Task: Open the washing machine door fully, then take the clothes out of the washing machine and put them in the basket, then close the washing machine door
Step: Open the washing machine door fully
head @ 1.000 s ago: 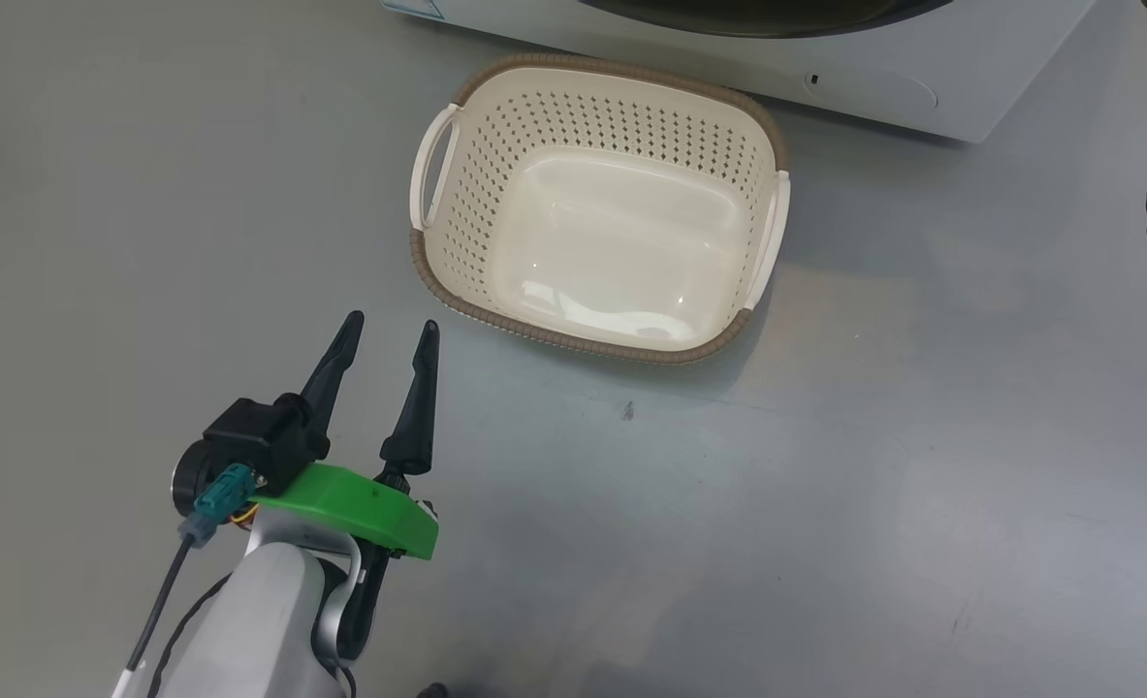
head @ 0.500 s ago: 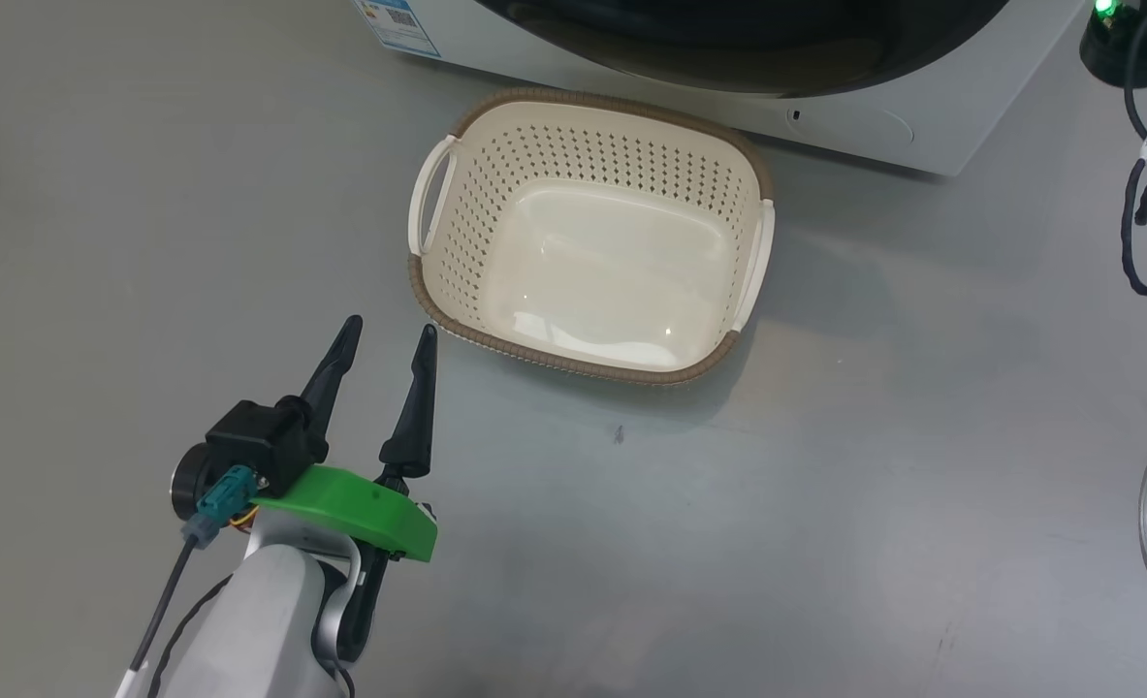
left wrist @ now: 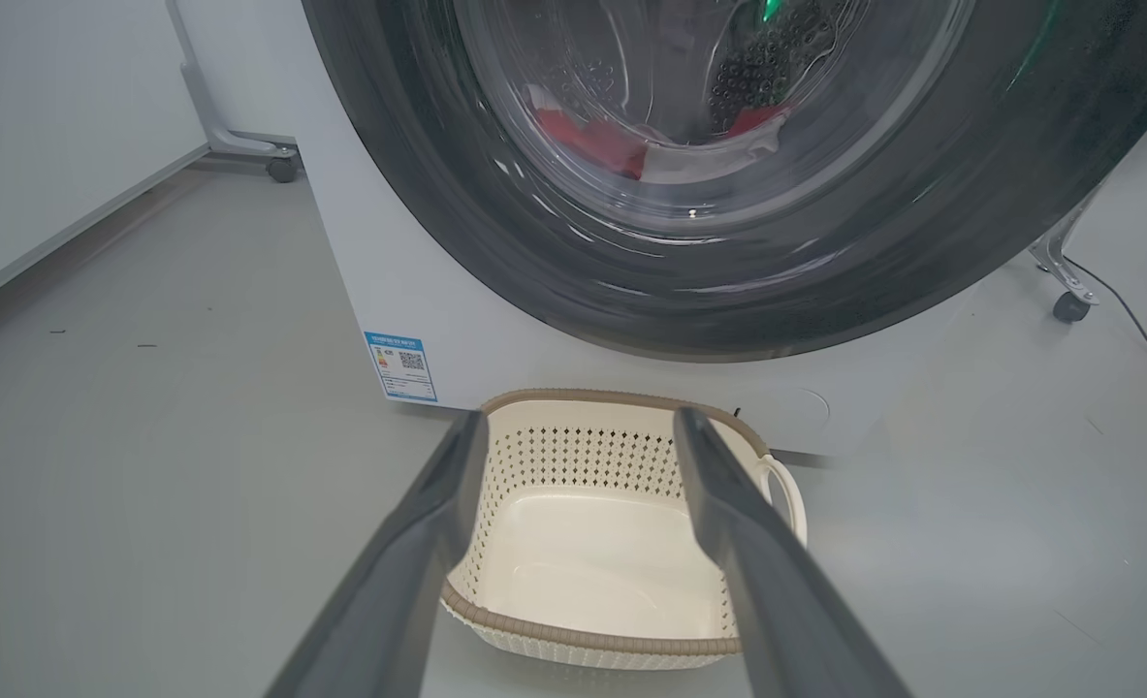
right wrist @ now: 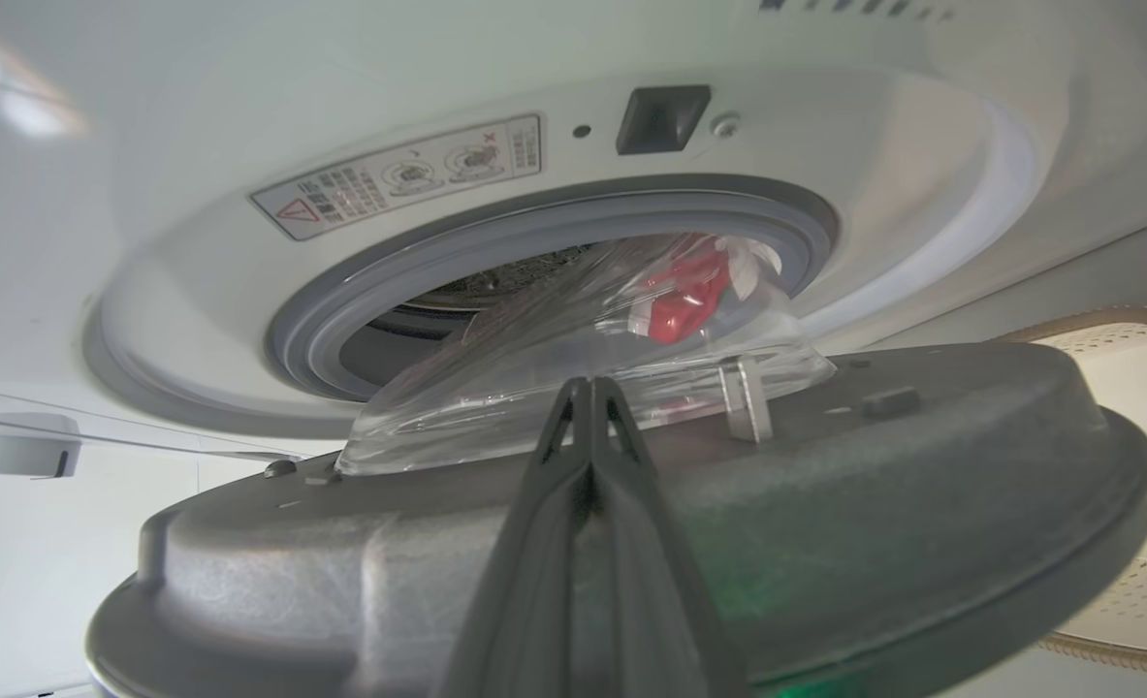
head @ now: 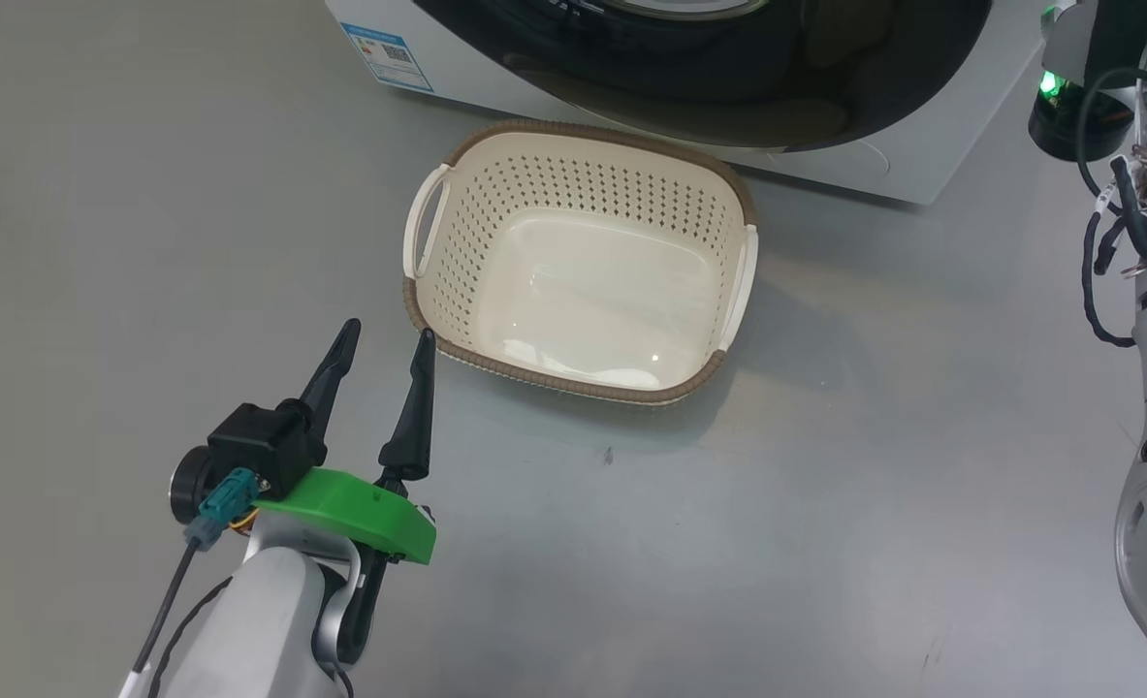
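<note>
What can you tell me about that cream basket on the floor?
The basket is a rounded rectangle of cream plastic with diamond-shaped perforations in its sides, a smooth glossy bottom, a brown woven-look rim and two side handles. It stands upright and empty on the grey floor, just in front of the washing machine; whether it touches the machine I cannot tell.

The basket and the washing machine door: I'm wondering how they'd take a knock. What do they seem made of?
The basket looks like cream moulded plastic, semi-gloss: punched diamond holes, reflections on its floor; its brown rim seems plastic moulded to look woven. The washing machine door has a glossy black rim, probably plastic, mirroring the room, and a clear bowl, likely glass.
</note>
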